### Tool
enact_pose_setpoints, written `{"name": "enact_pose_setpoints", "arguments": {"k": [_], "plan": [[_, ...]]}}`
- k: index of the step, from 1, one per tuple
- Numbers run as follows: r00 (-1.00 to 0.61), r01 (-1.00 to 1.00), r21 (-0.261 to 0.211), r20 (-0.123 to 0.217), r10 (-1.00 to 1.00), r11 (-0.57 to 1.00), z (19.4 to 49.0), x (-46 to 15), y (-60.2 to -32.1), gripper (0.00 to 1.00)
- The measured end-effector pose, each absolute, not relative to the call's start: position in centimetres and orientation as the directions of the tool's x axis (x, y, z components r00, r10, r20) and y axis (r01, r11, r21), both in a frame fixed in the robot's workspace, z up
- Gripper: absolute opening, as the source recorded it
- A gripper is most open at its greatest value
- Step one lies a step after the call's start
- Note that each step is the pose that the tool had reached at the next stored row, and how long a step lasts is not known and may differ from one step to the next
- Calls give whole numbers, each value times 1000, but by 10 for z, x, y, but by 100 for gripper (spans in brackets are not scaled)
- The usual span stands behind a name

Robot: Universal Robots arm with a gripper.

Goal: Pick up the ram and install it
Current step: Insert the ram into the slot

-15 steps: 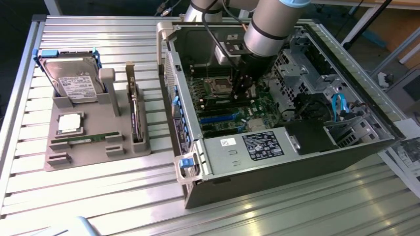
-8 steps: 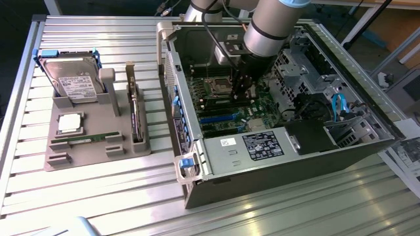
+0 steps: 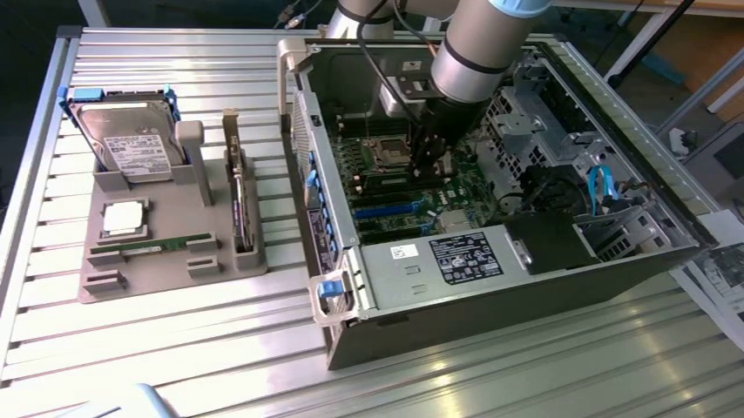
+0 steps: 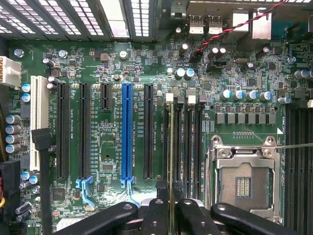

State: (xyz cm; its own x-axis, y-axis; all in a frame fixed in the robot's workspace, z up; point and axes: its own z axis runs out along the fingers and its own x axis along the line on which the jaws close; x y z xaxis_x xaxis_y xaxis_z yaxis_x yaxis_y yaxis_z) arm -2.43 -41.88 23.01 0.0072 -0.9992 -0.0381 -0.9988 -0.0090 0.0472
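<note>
Gripping ram (image 4: 169, 147) edgewise, claw (image 4: 168, 205) (slots flanking).

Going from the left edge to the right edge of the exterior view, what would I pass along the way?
Hard drive → gray parts holder with a ram stick → upright dark card → open computer case, where the gripper reaches the motherboard → blue cable.

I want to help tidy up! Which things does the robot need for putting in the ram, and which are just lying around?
For the job: the ram, gripped edge-on by the gripper; the memory slots under it.

Lying about: hard drive, processor chip, expansion card, spare ram stick, all on the grey holder.
</note>
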Motion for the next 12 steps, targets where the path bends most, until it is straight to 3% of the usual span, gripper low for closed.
{"name": "enact_pose_setpoints", "arguments": {"k": [12], "plan": [[7, -999, 47, -39, -999, -9, 228, -21, -419, 14]]}}
